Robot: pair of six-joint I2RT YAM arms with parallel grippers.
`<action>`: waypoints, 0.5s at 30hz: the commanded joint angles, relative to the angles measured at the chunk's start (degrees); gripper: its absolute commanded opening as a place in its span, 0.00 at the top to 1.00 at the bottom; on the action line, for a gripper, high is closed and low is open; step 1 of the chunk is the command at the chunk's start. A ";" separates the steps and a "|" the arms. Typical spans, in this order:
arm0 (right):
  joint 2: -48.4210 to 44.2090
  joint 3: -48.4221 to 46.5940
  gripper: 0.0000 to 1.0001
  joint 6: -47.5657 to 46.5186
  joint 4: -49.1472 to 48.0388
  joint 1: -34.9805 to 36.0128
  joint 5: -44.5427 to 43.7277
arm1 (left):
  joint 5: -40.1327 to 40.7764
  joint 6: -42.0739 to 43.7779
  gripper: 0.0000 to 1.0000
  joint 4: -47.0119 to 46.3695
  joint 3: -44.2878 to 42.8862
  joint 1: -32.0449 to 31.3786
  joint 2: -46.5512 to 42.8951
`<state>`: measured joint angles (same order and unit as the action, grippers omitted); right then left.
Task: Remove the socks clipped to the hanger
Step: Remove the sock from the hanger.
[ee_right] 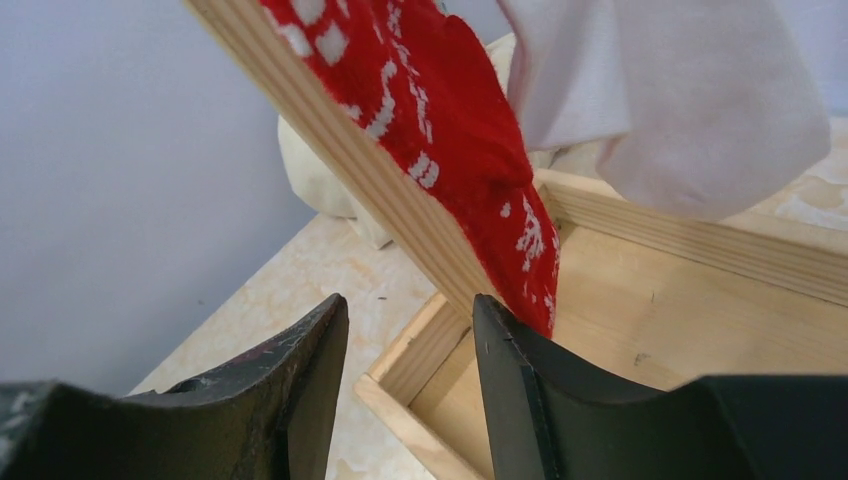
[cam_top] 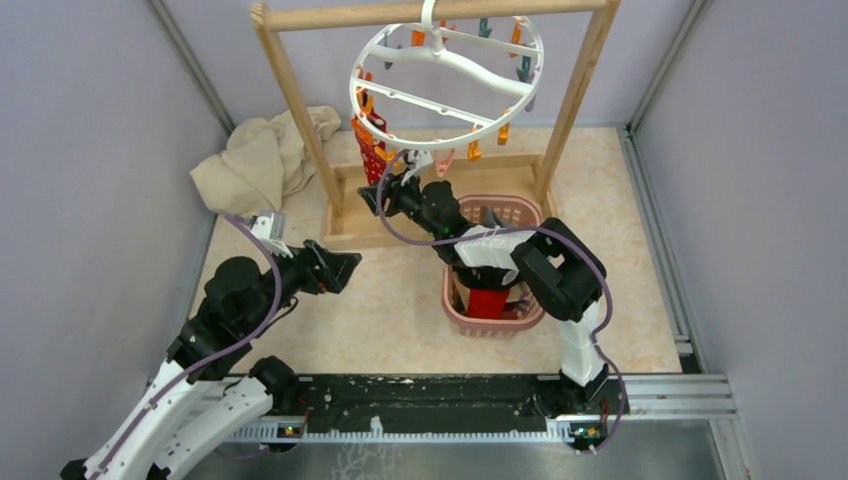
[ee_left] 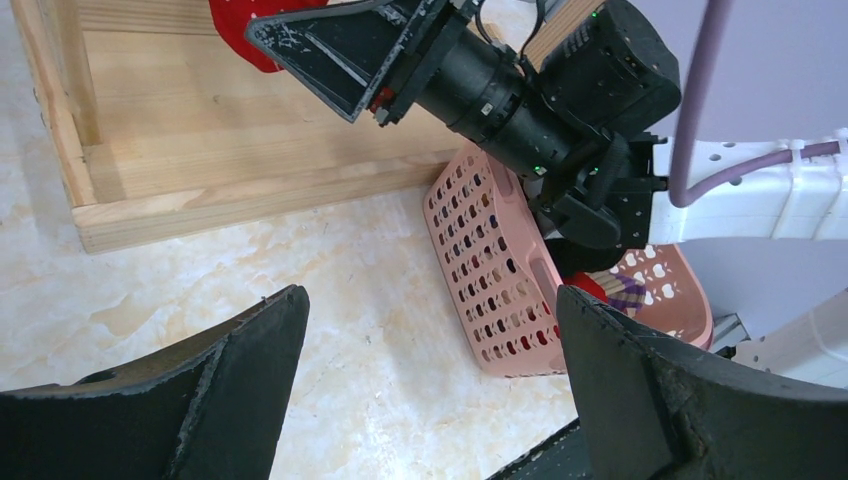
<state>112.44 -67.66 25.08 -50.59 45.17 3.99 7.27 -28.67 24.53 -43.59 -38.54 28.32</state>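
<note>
From above, the hanger (cam_top: 447, 85) hangs from the rack's (cam_top: 298, 110) top bar in the upper middle of the frame. A red sock (cam_top: 371, 148) dangles from a clip on its lower-left rim, and an empty pink clip hangs to the right of it. The right gripper (cam_top: 383, 196) sits just below the red sock's toe, over the rack's base. The left gripper (cam_top: 340, 268) is lower left, well apart from the hanger, above the table (cam_top: 400, 320). A basket (cam_top: 530, 318) right of centre holds some red fabric. In the left wrist view, the left jaws spread fully across the bottom of the frame with only table between them. The right gripper is at upper middle, with red sock showing behind it at the top edge. In the right wrist view, the red sock runs down from the top centre along the rack's slanting post, and its toe ends just beside the right-hand finger (ee_right: 520, 385). A pale pink clip fills the upper right. These jaws stand about half apart and only wood and table show in the gap, so they grip nothing. The sock looks light, limp and stretchy, a knit that should fold under a pinch without slipping. The toe end, well below the clip, seems the best hold. A steady downward pull should beat the clip's spring, though the free-hanging ring will likely tilt and swing, and the post sits close enough to get pinched too.
</note>
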 commanded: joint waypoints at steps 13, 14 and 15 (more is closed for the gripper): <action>2.44 -5.47 1.00 -0.20 -1.80 0.74 -4.79 | -0.30 -1.12 0.01 1.83 -2.06 -0.39 -1.39; 2.20 -5.06 1.00 -0.21 -2.06 0.72 -4.61 | -0.30 -1.13 0.01 1.81 -1.96 -0.39 -1.54; 1.99 -4.83 1.00 -0.21 -2.20 0.66 -4.33 | -0.30 -1.18 0.01 1.85 -1.85 -0.39 -1.62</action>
<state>115.18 -71.37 25.12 -49.65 45.17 -0.43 7.22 -29.15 26.06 -44.42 -38.54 27.77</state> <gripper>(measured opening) 0.006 0.988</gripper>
